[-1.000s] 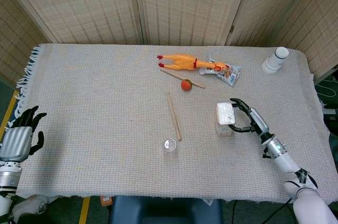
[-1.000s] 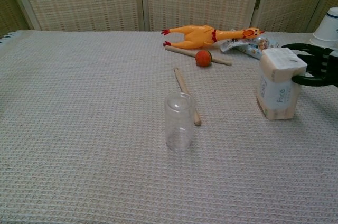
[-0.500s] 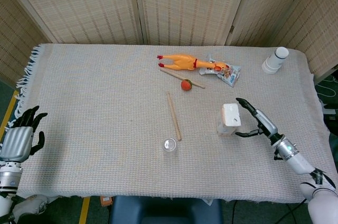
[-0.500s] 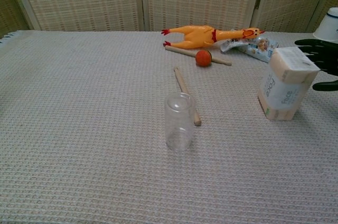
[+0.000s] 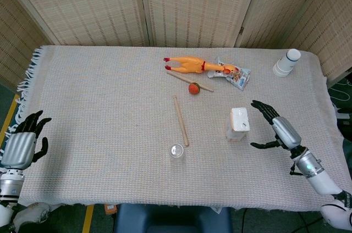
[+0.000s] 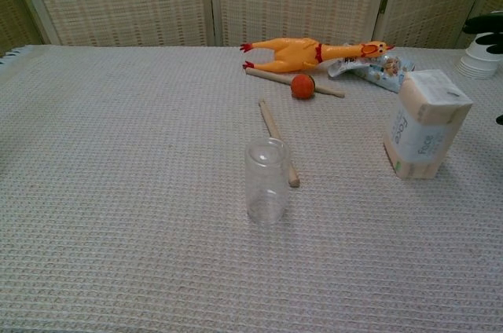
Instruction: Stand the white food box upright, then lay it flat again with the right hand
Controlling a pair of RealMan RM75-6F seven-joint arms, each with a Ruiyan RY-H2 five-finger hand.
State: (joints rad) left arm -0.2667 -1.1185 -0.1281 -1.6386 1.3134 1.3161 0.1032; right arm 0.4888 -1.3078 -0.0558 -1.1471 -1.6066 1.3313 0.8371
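Observation:
The white food box point(image 5: 237, 123) stands upright on the cloth, right of centre; in the chest view the box point(image 6: 425, 124) leans slightly and nothing touches it. My right hand point(image 5: 276, 129) hovers to the right of the box, fingers spread, holding nothing, a clear gap between it and the box. In the chest view only its dark fingertips point(image 6: 487, 22) show at the right edge. My left hand point(image 5: 22, 142) stays at the table's left edge, fingers apart and empty.
A clear plastic cup point(image 6: 267, 181) stands near the front centre, beside a wooden stick point(image 5: 181, 120). A rubber chicken point(image 5: 193, 65), an orange ball point(image 5: 193, 88), a second stick and a snack packet point(image 5: 236, 76) lie further back. A white paper cup point(image 5: 287, 62) stands at the far right.
My right hand has let go of the box and drawn back to the right. The box stays upright, now tilted slightly. The left hand has not moved.

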